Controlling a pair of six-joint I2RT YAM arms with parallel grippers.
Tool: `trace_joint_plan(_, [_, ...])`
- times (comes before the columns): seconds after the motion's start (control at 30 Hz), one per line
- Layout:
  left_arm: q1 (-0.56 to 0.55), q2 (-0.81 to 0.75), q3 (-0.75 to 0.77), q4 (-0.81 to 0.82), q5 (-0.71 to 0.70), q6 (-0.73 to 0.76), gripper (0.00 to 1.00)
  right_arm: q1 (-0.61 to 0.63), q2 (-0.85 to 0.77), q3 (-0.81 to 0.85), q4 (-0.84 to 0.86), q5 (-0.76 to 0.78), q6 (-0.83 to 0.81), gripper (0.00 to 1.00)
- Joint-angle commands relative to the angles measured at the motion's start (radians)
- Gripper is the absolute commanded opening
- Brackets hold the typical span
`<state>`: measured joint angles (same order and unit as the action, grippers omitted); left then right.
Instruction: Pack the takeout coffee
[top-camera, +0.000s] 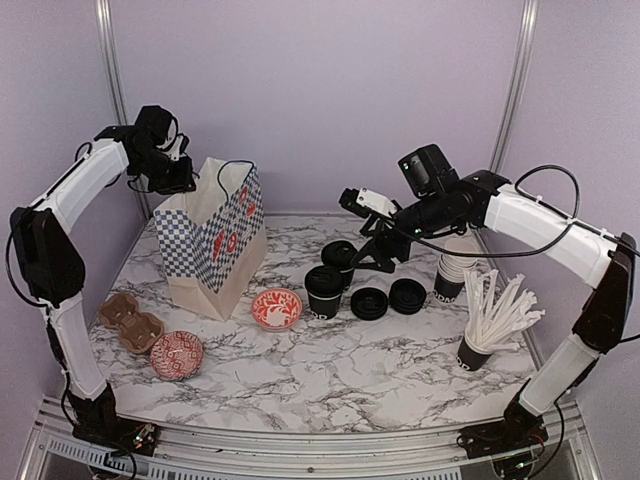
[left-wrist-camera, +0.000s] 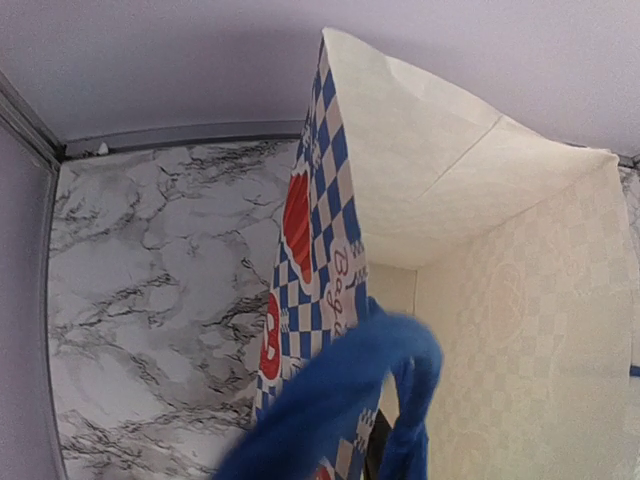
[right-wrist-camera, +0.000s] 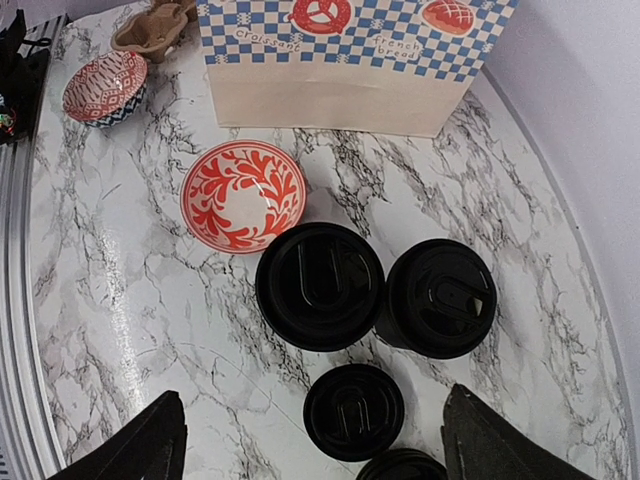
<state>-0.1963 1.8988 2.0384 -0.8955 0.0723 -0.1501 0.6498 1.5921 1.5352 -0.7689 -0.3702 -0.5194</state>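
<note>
**Nothing packed yet — both coffees stand on the bench**

The front coffee cup (top-camera: 323, 290) and the rear coffee cup (top-camera: 341, 254), both lidded, stand side by side on the marble bench (top-camera: 330, 385), to the right of the paper bag (top-camera: 215, 240). The part of the bag's inside that the left wrist view shows holds no cup, so by my reading the whole packing job is left to do.

The right gripper (right-wrist-camera: 320, 440) hovers above the two cups with its jaws spread wide, gripping nothing. The left gripper (top-camera: 180, 170) is up at the bag's rim, with the blue handle (left-wrist-camera: 340, 400) blurred right in front of its camera. Whether those jaws have pinched anything I cannot tell.

Around the cups:
- Two loose lids (top-camera: 369, 302) (top-camera: 407, 296) lie just beside them.
- A stack of cups (top-camera: 455, 275) is partly hidden by the right arm.
- A straw cup (top-camera: 485, 335) stands further right.
- A red bowl (top-camera: 277, 308) sits between the coffees and the bag — likely the one thing to clear on the way over.
- A second bowl (top-camera: 177, 354) and a cardboard carrier (top-camera: 130, 322) lie well off to the left.
</note>
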Motion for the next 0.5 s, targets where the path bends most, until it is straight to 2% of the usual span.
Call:
trace_joint_plan(0.0, [0.003,0.014,0.043,0.005,0.060,0.003,0.13,-0.012,-0.020,0.008,0.002,0.024,-0.003,0.85])
trace_joint_plan(0.1, [0.002,-0.035,0.055,0.009,-0.010,0.020,0.00,-0.014,-0.024,0.005,0.002,0.022,-0.007,0.85])
trace_joint_plan(0.23, [0.002,-0.165,0.047,0.037,-0.066,0.056,0.00,-0.024,-0.011,0.010,0.007,0.023,-0.006,0.84])
trace_joint_plan(0.33, [-0.021,-0.276,0.037,0.074,-0.033,0.072,0.00,-0.036,-0.003,0.027,0.001,0.021,-0.001,0.84])
trace_joint_plan(0.47, [-0.084,-0.407,0.032,0.076,0.098,0.061,0.00,-0.096,-0.024,0.065,-0.030,-0.006,0.006,0.84])
